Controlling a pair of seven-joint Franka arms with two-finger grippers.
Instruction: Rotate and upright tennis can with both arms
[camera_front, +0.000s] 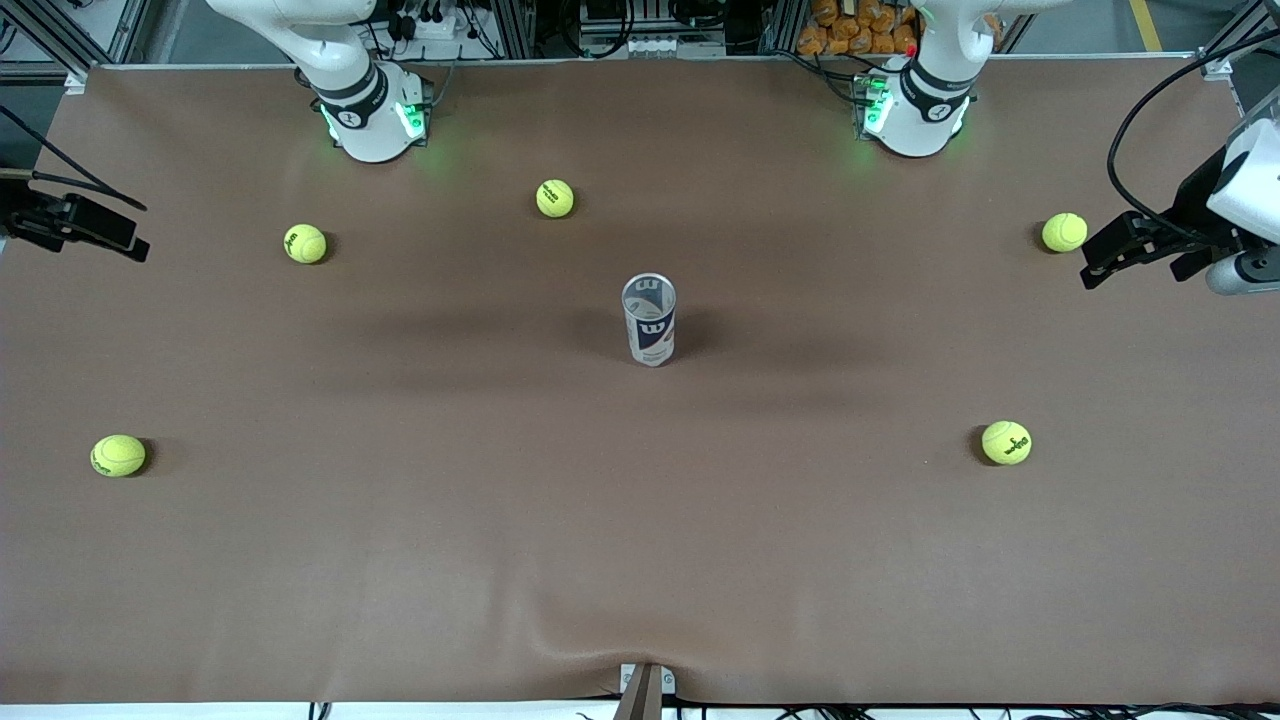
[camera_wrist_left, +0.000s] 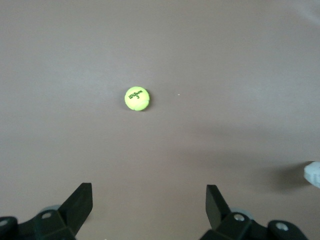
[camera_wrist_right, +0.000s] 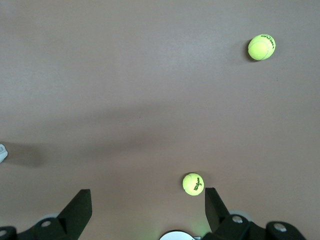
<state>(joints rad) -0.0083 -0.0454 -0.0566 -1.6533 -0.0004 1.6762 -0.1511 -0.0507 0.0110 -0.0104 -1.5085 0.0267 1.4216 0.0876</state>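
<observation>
Clear plastic tennis can (camera_front: 650, 320) with navy-white label standing upright mid-table, long axis vertical, open rim up. Barely clipped into both wrist views. Left gripper (camera_wrist_left: 149, 207) and right gripper (camera_wrist_right: 148, 210) spread wide, empty, parked above opposite table ends.

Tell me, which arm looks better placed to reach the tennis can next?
Left, but barely: the left gripper hangs over its table end, fingers open, slightly closer to the upright tennis can than the right gripper, also open at its end.
</observation>
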